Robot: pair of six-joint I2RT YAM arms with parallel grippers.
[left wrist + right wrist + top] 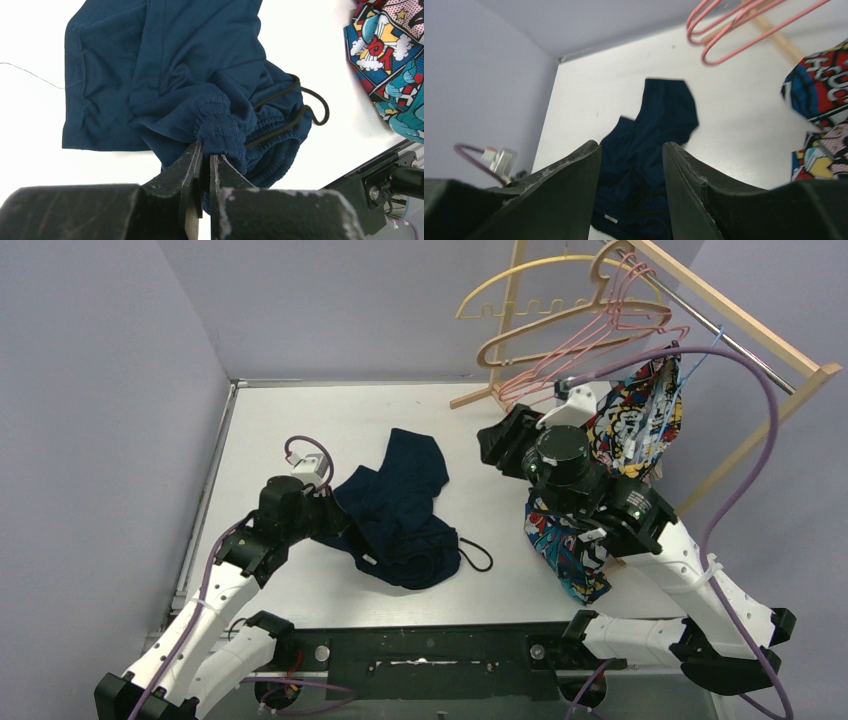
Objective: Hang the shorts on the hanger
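The navy shorts (402,508) lie crumpled on the white table, their black drawstring (476,556) trailing to the right. My left gripper (345,525) is shut on the gathered waistband of the shorts (220,132), with the fabric bunched between its fingertips (206,150). My right gripper (631,147) is open and empty, raised above the table right of the shorts (654,145) and pointing toward them. The pink hanger (590,345) hangs on the wooden rack at the back right, and its lower loops show in the right wrist view (734,30).
A comic-print garment (640,430) hangs from the wooden rack (760,340) and drapes down under my right arm (570,550). A yellow hanger (530,290) and a tan hanger (560,335) hang on the same rack. A wall borders the table's left side.
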